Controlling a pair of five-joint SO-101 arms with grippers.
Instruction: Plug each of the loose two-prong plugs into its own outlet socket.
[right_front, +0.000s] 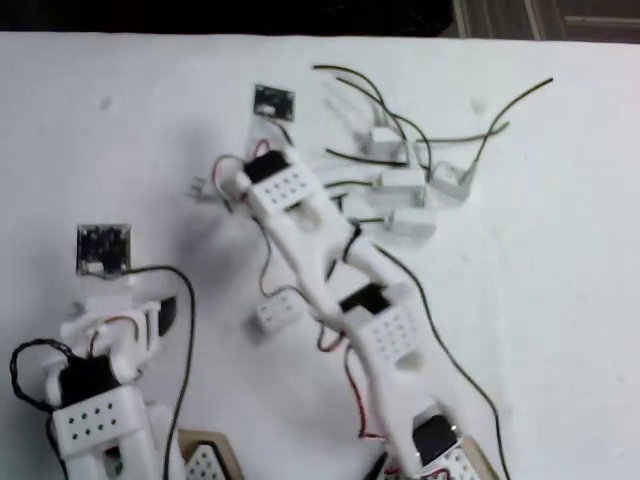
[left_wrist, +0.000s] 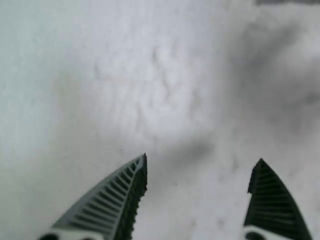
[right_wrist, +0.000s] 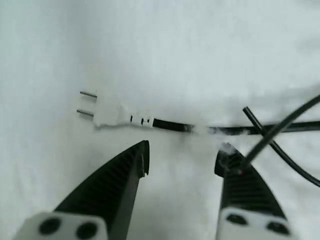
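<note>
A loose white two-prong plug (right_wrist: 107, 114) lies flat on the white table, its black cord (right_wrist: 200, 128) trailing away from it. My right gripper (right_wrist: 185, 150) hangs open just behind the plug body, with the cord running past its fingertips and nothing held. From above, that plug (right_front: 197, 187) sits at the tip of the right gripper (right_front: 224, 180), left of centre. Several white outlet sockets (right_front: 400, 183) with dark cords are grouped at the back right. My left gripper (left_wrist: 202, 161) is open over bare table and sits near the front left (right_front: 165, 313).
A small white block (right_front: 278, 310) lies beside the right arm's middle link. Two dark square boards are mounted on the arms, one at the back (right_front: 273, 101) and one on the left arm (right_front: 103, 248). Thin black cords (right_front: 440, 135) spread from the sockets towards the back right.
</note>
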